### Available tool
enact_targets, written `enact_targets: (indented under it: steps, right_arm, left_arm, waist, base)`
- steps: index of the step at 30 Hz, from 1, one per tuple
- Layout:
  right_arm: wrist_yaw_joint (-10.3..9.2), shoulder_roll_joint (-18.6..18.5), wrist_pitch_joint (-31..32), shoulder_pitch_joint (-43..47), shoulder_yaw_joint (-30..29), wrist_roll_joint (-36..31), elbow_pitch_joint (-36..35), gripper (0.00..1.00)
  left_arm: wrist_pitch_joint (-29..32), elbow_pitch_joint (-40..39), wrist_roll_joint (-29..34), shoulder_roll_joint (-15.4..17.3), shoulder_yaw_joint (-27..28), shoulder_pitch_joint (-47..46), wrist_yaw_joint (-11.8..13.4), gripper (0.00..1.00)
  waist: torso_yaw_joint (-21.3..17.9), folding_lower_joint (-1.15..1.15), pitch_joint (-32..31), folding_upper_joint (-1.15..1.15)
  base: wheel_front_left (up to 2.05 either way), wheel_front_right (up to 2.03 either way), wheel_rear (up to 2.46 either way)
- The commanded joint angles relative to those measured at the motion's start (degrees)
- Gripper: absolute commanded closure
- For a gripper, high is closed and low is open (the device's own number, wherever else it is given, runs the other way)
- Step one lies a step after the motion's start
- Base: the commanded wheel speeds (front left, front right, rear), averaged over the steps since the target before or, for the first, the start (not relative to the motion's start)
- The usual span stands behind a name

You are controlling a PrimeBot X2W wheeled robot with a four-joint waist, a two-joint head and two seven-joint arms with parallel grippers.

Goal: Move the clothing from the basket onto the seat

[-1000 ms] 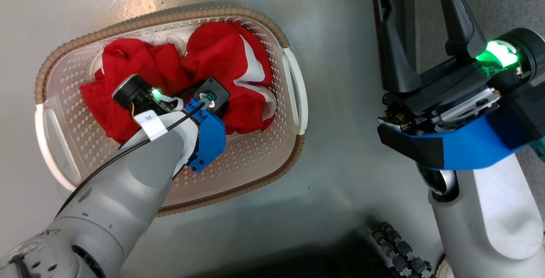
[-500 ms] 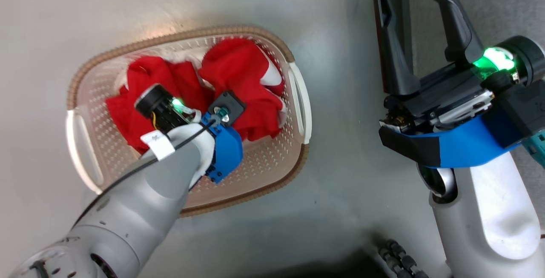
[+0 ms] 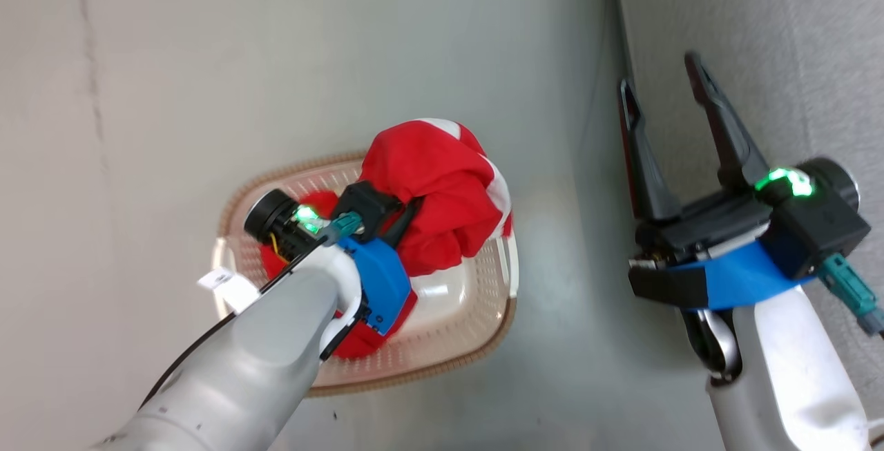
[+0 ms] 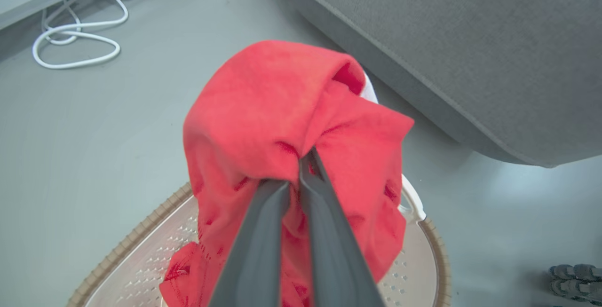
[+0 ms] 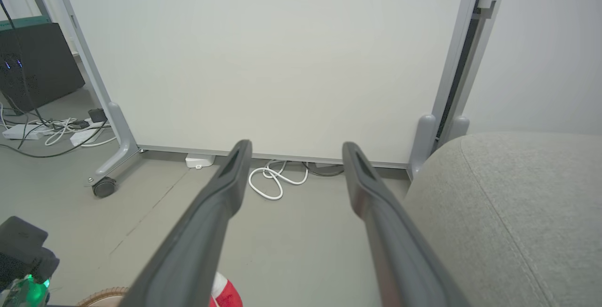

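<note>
My left gripper (image 4: 301, 166) is shut on a bunched red garment (image 4: 282, 105) and holds it up above the basket (image 4: 423, 269). In the head view that garment (image 3: 435, 188) shows white panels at its right edge and hangs over the cream basket (image 3: 476, 320) with its brown rim. More red cloth (image 3: 359, 344) lies in the basket under my left wrist. My right gripper (image 3: 659, 74) is open with nothing in it, beside the edge of the light-grey seat (image 3: 760, 57). The seat (image 4: 470, 39) rises just beyond the held garment. The right gripper (image 5: 296, 149) points at a wall panel, the seat (image 5: 508, 203) on its right.
The basket stands on a grey floor (image 3: 276, 57). A white panel on a wheeled frame (image 5: 282, 62) stands ahead, with a coiled white cable (image 5: 270, 180) at its foot. Another white cable loop (image 4: 75, 43) lies on the floor. My base's wheel (image 4: 574, 274) is at the lower right.
My left gripper closed on the red and white garment and lifted it out of the basket. The head camera rose, so the basket looks smaller. The right gripper stays open.
</note>
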Motion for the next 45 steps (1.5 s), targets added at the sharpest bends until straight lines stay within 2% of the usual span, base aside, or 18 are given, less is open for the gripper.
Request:
enact_targets:
  steps: [1, 11, 18, 22, 28, 33, 39, 41, 45]
  right_arm:
    - [0.03, -0.48, -0.21, 1.71, -0.42, 0.31, 0.53, 0.00]
    - [0.03, -0.93, -0.21, 9.35, -1.31, 0.93, 2.60, 0.00]
    - [0.03, -0.83, -0.21, 13.45, -1.49, 1.47, 3.41, 0.00]
    - [0.03, -0.75, -0.21, 15.91, -1.66, 1.80, 3.66, 0.00]
    - [0.03, -0.54, -0.21, 18.62, -2.08, 2.15, 3.37, 0.00]
    - [0.03, -1.18, -0.21, 19.11, -0.86, 2.12, 2.58, 0.00]
    - [0.03, -4.91, -0.21, 16.25, 4.80, 2.48, 1.32, 0.00]
    - [0.02, -8.42, -0.21, 13.49, 9.77, 2.61, 1.54, 0.00]
    - [0.02, -11.18, -0.21, 8.30, 14.75, 2.65, 3.45, 0.00]
  left_arm:
    - [-0.28, -1.51, 0.81, 0.79, 1.74, 1.84, 0.30, 1.00]
    - [-0.29, -15.56, 7.68, 5.37, 17.76, 10.63, 1.76, 1.00]
    - [-0.30, -26.68, 13.41, 5.94, 27.46, 16.46, 1.55, 1.00]
    - [-0.30, -33.34, 15.95, 5.48, 31.09, 19.41, 1.09, 1.00]
    - [-0.30, -40.37, 18.59, 5.43, 32.60, 22.70, 0.40, 1.00]
    - [-0.30, -42.25, 19.54, 5.60, 32.59, 24.27, 0.29, 1.00]
    - [-0.30, -42.49, 20.04, 5.40, 32.02, 24.83, 0.04, 1.00]
    - [-0.30, -42.61, 20.35, 5.00, 31.41, 24.53, -0.07, 1.00]
    - [-0.30, -42.79, 20.52, 4.27, 30.15, 23.70, -0.11, 1.00]
  waist:
    - [2.20, 0.01, -7.12, 0.00]
    - [3.65, 0.01, -20.02, 0.00]
    - [4.16, 0.01, -27.24, 0.00]
    - [4.66, 0.01, -30.41, 0.00]
    - [5.35, 0.01, -32.84, 0.00]
    - [5.60, 0.01, -33.46, 0.00]
    - [5.96, 0.01, -33.65, 0.00]
    - [6.45, 0.01, -33.54, 0.00]
    - [7.28, 0.01, -33.31, 0.00]
  base:
    - [0.00, 0.00, 0.00]
    - [0.00, 0.00, 0.00]
    - [0.00, 0.00, 0.00]
    - [0.00, 0.00, 0.00]
    - [0.00, 0.00, 0.00]
    - [0.00, 0.00, 0.00]
    - [0.00, 0.00, 0.00]
    - [0.00, 0.00, 0.00]
    - [0.00, 0.00, 0.00]
